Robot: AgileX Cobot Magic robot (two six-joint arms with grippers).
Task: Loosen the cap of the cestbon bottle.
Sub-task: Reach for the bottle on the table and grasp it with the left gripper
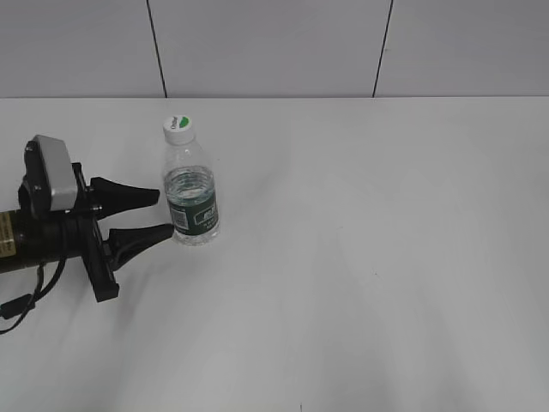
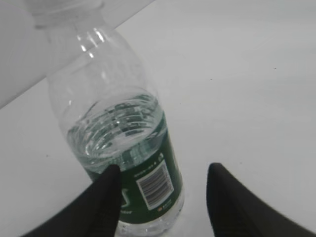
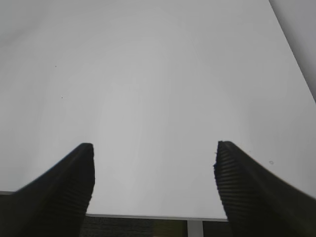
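Note:
The cestbon bottle (image 1: 193,193) stands upright on the white table (image 1: 386,257), left of centre. It is clear, with some water in it and a dark green label (image 2: 148,182). Its white cap (image 1: 178,127) with a green mark sits on the neck. My left gripper (image 1: 165,213) lies low at the bottle's left side and is open. One fingertip (image 2: 106,190) is against the label, while the other fingertip (image 2: 227,197) stands apart from the bottle. My right gripper (image 3: 155,144) is open over bare table, holds nothing, and does not show in the exterior view.
A white panelled wall (image 1: 257,43) rises behind the table's far edge. The table's near edge (image 3: 148,216) shows below my right gripper, with dark floor beyond it.

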